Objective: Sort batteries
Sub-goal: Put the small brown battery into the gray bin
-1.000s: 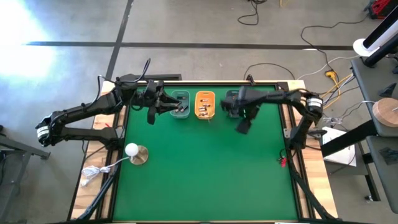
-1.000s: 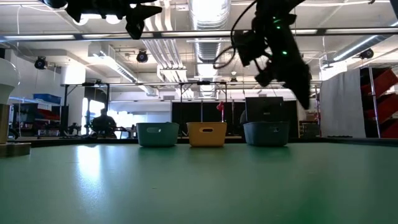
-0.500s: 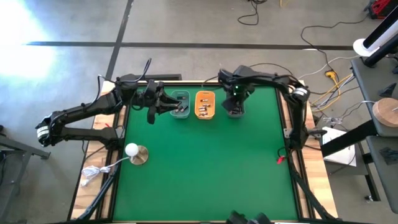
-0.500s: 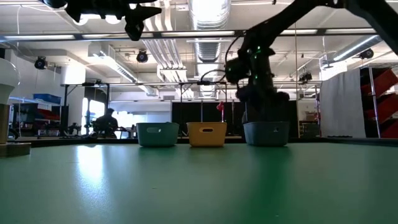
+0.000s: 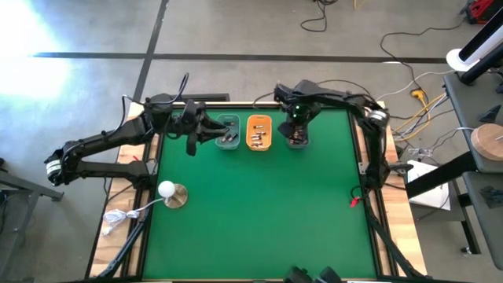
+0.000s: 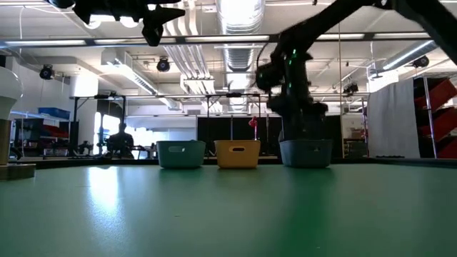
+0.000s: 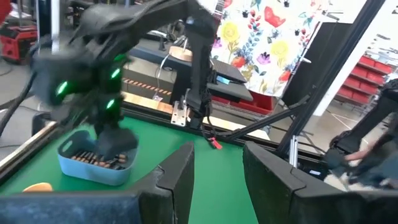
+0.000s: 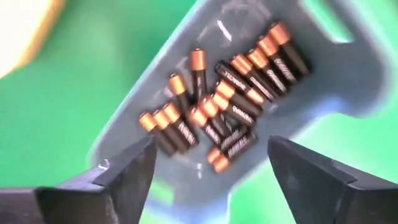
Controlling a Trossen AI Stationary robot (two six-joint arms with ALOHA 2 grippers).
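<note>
Three small trays stand in a row near the table's far edge: a teal one (image 5: 229, 132), an orange one (image 5: 258, 132) and a blue-grey one (image 5: 302, 143). Each holds batteries. My right gripper (image 8: 211, 168) points down just above the blue-grey tray (image 8: 348, 74). Its fingers are open, with the heap of copper-tipped black batteries (image 8: 227, 106) lying below the gap. My left gripper (image 7: 217, 180) hangs level and high beside the teal tray's left end (image 5: 212, 134). It is open, with nothing between its fingers.
A white ball on a round base (image 5: 168, 192) stands near the left edge, with a white cable (image 5: 118, 218) in front of it. A red clip (image 5: 355, 203) lies at the right edge. The green mat (image 5: 267, 220) in front of the trays is free room.
My right gripper has swung from the mat in front of and right of the blue-grey tray toward the far edge. It has tipped to point down and sunk to just above that tray, where it is still moving.
</note>
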